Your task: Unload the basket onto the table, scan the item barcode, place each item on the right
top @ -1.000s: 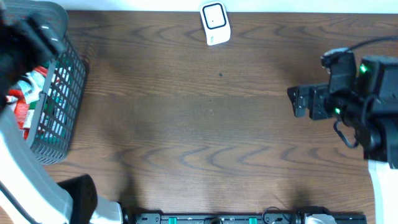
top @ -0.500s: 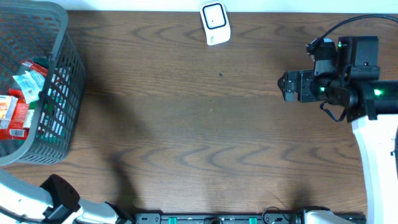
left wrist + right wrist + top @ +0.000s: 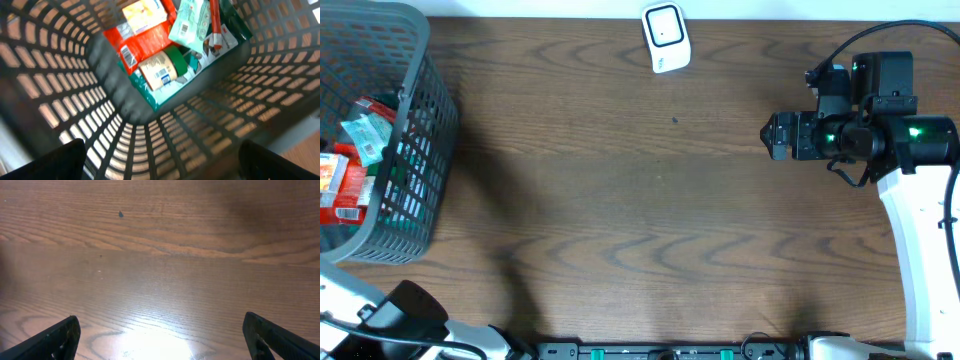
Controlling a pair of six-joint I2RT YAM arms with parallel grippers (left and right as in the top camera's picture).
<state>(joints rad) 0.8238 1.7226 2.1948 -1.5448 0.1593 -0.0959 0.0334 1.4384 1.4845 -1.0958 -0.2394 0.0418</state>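
Several packaged items lie in the grey basket [image 3: 423, 110] at the table's left edge: a red packet [image 3: 145, 37], a green can with a barcode label [image 3: 161, 71] and a pale green pouch [image 3: 192, 22]. My left gripper [image 3: 160, 162] hangs open above the basket's near wall [image 3: 65, 95], looking down into it, with nothing between its fingers. A white scanner [image 3: 665, 37] stands at the table's far edge. My right gripper [image 3: 772, 135] is open over bare wood at the right, pointing left; in the right wrist view, the gripper [image 3: 160, 340] holds nothing.
Part of the left arm [image 3: 395, 308] shows at the bottom-left corner of the overhead view. The brown wooden table [image 3: 640, 200] runs between the basket and the right arm. A small dark speck [image 3: 120, 214] marks the wood ahead of the right gripper.
The left arm has moved lower and sideways, its gripper still over the basket, its jaws opening a little wider. The right arm has turned and its gripper shifted slightly left and back.
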